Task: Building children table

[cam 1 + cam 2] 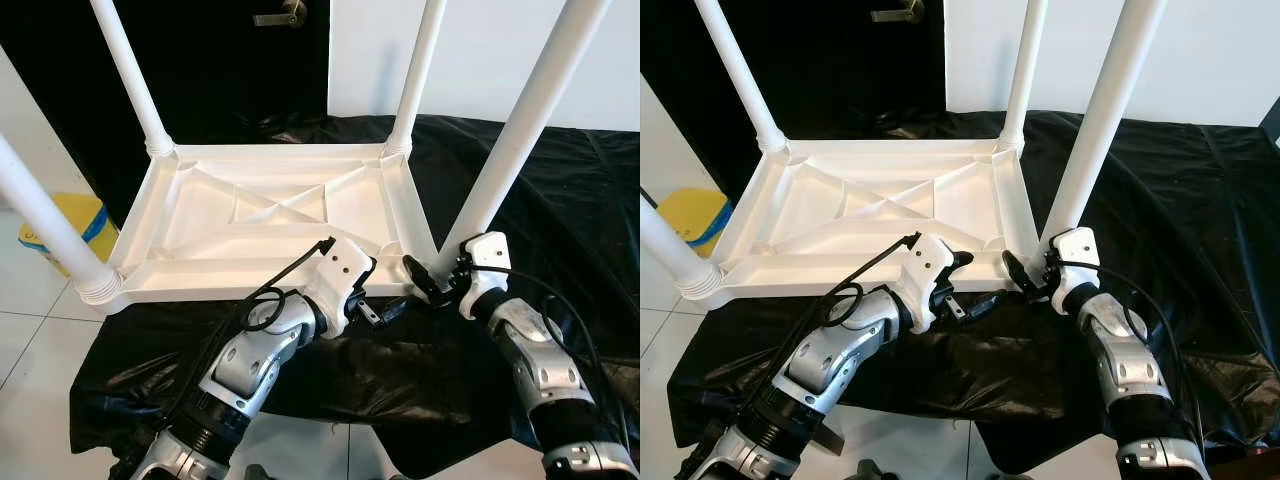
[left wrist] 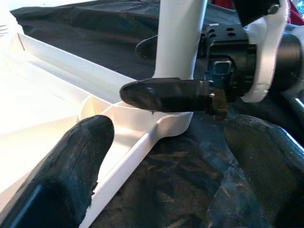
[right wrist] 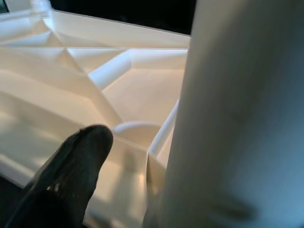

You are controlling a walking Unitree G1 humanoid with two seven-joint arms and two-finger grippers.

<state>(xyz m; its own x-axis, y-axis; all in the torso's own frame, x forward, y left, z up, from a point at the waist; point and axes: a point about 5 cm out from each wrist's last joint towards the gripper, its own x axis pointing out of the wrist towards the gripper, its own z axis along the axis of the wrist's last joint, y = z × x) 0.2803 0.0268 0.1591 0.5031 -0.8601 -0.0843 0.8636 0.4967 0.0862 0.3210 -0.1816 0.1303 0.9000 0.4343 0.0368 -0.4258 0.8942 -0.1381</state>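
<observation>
A white plastic table (image 1: 200,290) lies upside down on a black sheet, with all its legs pointing up. My right gripper (image 1: 432,280) is at the base of the near right leg (image 1: 520,130), open around it. One of its fingers (image 2: 161,94) crosses the front of the leg and the other sits behind. In the right wrist view the leg (image 3: 237,118) stands close beside one finger (image 3: 71,166). My left gripper (image 1: 383,308) is open just outside the table's front rim near that corner, holding nothing, its fingers (image 2: 71,171) spread wide.
The black sheet (image 1: 570,200) covers the floor under and around the table. A yellow object (image 1: 85,220) sits on the white tiles at the left. A dark door with a handle (image 1: 285,15) and a white wall stand behind.
</observation>
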